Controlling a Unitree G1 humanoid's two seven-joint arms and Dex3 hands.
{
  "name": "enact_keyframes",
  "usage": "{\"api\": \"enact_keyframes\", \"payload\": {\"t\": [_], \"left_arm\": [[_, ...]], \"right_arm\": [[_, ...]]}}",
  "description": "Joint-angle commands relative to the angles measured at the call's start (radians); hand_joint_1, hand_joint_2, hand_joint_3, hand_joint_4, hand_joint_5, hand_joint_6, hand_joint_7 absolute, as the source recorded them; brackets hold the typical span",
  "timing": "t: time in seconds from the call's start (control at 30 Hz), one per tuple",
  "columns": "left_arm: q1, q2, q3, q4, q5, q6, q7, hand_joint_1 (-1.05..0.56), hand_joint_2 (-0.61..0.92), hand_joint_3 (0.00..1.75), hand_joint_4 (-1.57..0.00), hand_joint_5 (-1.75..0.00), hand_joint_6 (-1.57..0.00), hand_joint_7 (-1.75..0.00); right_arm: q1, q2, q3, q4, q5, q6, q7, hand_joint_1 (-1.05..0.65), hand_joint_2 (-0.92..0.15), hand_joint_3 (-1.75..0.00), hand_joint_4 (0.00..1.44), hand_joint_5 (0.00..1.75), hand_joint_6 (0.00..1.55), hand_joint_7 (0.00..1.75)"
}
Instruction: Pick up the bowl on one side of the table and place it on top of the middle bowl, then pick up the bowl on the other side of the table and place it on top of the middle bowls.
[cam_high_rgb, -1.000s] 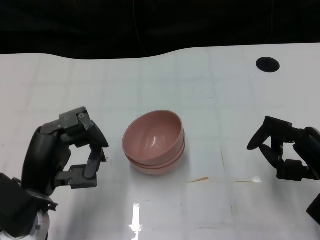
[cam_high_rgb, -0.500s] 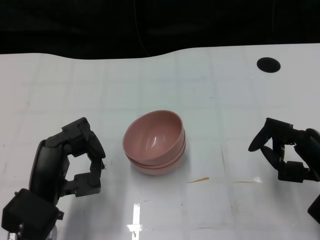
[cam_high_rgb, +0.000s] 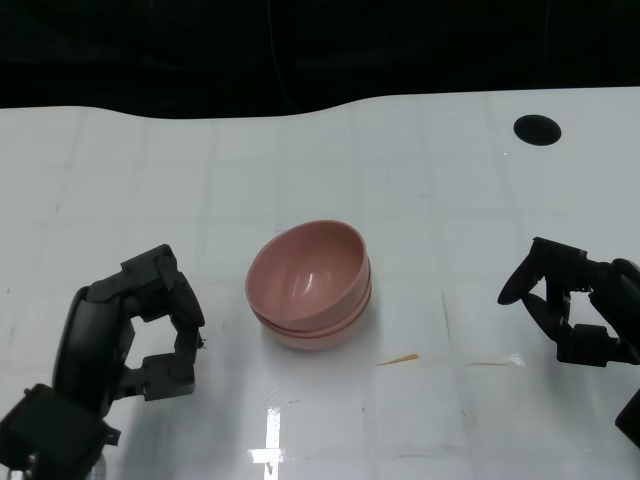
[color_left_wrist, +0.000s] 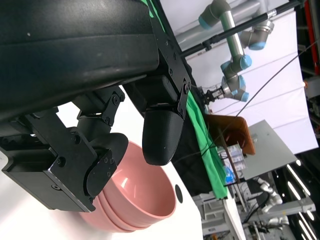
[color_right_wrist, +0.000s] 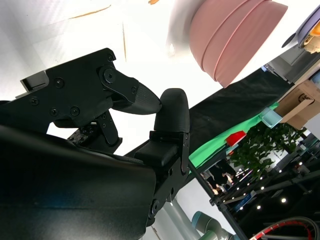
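Closest to the body, left hand (cam_high_rgb: 125, 335) low on its own side, fingers curled into a loose hook around nothing; clear gap to the bowls, so not touching them; right hand (cam_high_rgb: 572, 312) on the opposite side, likewise empty, fingers bent inward with a narrow gap, well apart from the stack. Probably parked out there because nothing is left to grab.

Between them, stack of pink bowls (cam_high_rgb: 310, 285) in the middle of the table (cam_high_rgb: 420, 200); looks like three nested, going by the rim lines in the right wrist view (color_right_wrist: 235, 37), though hard to be sure; top one sits a bit tilted rather than flush, so maybe not fully seated. No bowl on either side, so reads as both placements done, or close enough.

Underneath, glossy white tabletop with faint grid lines, a glare patch near the front edge, a small orange streak (cam_high_rgb: 397, 359) just past the stack; farther back, dark round spot (cam_high_rgb: 536, 128) near the far right; beyond the edge, black backdrop. Wrist views catch green cloth (color_left_wrist: 202, 140) and another jointed robot arm (color_left_wrist: 230, 55) way off in the room.
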Motion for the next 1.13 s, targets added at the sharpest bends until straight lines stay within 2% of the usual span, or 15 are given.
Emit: {"api": "enact_keyframes", "payload": {"t": [0.03, 0.4, 0.63, 1.13], "left_arm": [[0.004, 0.026, 0.000, -0.016, -0.052, 0.034, -0.047, 0.22, 0.52, 1.49, -1.04, -1.75, -0.81, -1.75], [0.025, 0.044, 0.007, -0.034, -0.107, 0.056, -0.121, 0.23, 0.51, 1.49, -1.03, -1.75, -0.81, -1.75], [0.034, 0.048, 0.011, -0.030, -0.117, 0.056, -0.131, 0.15, 0.48, 1.53, -1.04, -1.75, -0.83, -1.75], [0.030, 0.043, 0.030, -0.018, -0.156, 0.060, -0.161, 0.13, 0.46, 1.54, -1.05, -1.75, -0.83, -1.75]], "right_arm": [[-0.004, -0.019, -0.007, 0.007, 0.012, -0.015, -0.004, -0.26, -0.80, -0.83, 0.77, 1.75, 0.64, 1.55], [-0.001, -0.026, -0.012, 0.005, 0.019, -0.014, 0.007, -0.27, -0.80, -0.82, 0.76, 1.75, 0.62, 1.56], [0.005, -0.023, -0.016, 0.000, 0.018, -0.013, 0.003, -0.28, -0.80, -0.81, 0.76, 1.75, 0.63, 1.56], [0.001, -0.024, -0.015, 0.000, 0.008, -0.010, -0.008, -0.28, -0.80, -0.81, 0.77, 1.75, 0.65, 1.54]]}}
